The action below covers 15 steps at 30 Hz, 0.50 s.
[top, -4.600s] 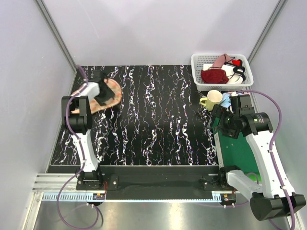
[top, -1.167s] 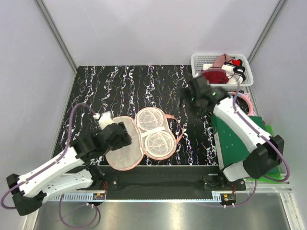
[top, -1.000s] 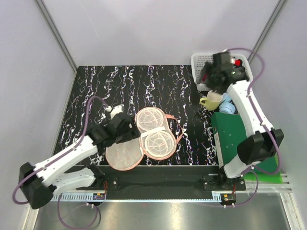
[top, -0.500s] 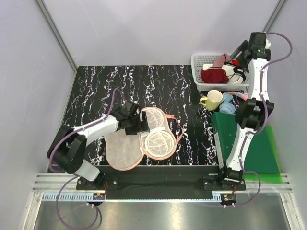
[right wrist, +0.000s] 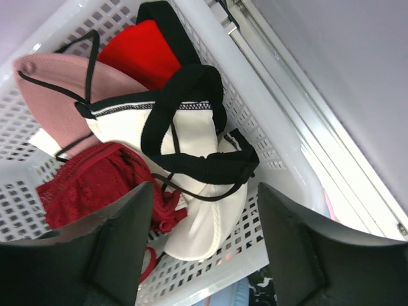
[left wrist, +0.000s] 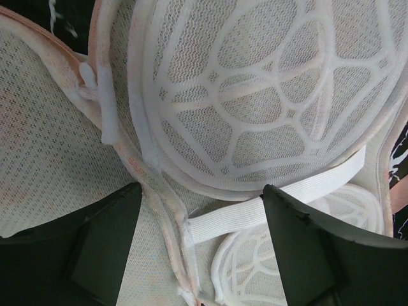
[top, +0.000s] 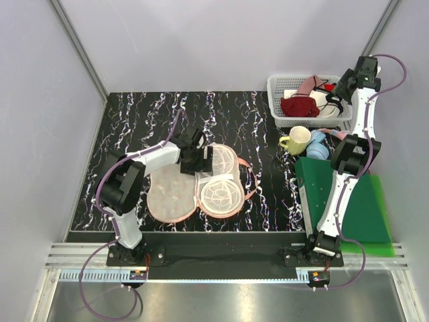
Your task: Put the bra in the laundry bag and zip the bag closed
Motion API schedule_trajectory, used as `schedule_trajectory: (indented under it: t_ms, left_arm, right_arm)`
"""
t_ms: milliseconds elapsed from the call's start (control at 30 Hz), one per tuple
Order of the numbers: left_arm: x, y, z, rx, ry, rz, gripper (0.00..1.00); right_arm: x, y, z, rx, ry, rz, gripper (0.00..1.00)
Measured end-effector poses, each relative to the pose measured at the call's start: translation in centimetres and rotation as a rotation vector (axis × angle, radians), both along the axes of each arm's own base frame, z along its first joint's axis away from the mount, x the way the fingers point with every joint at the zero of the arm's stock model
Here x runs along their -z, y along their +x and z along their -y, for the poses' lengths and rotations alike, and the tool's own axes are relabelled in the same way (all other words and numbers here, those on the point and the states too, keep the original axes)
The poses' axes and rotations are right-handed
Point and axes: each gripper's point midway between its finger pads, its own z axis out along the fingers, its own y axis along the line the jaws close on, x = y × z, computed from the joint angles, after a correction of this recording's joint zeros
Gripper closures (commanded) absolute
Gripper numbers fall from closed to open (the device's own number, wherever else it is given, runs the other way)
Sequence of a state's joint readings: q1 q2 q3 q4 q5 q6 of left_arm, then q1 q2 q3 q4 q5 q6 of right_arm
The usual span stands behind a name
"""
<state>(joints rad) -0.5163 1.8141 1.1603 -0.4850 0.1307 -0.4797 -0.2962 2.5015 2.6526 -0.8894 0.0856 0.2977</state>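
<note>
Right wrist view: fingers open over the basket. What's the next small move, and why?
Probably lower the right gripper straight down and close on the black strap of the bra. Its jaws are open and hold nothing, the bra lies on top in the white basket directly below, and the laundry bag lies open on the table under the left gripper.

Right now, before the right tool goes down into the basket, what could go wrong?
1. The black straps of the bra lie over the pink garment and against the dark red bra, so a lift may drag those out too.
2. The open left tool hangs over the laundry bag, where a white elastic band crosses the mesh domes; both could hinder the placing.
</note>
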Motion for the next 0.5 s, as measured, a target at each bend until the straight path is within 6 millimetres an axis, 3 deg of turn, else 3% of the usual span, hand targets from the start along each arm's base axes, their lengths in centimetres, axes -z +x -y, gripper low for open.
schedule_trajectory:
  t_ms: [100, 267, 433, 500]
  left_arm:
    - [-0.5, 0.9, -0.1, 0.018, 0.006, 0.025, 0.16]
    - [-1.2, 1.6, -0.4, 0.042, 0.028, 0.055, 0.16]
    - [-1.4, 1.3, -0.9, 0.057, 0.044, 0.050, 0.16]
    - [-1.8, 1.2, -0.9, 0.057, 0.041, 0.056, 0.16]
  right_arm:
    - [1.4, -0.2, 0.1, -0.017, -0.010, -0.031, 0.53]
    - [4.5, -1.1, -0.2, -0.019, 0.008, -0.108, 0.55]
    - [6.0, -1.8, -0.1, -0.024, -0.002, -0.154, 0.55]
    - [6.3, -2.0, 0.1, -0.024, -0.014, -0.167, 0.62]
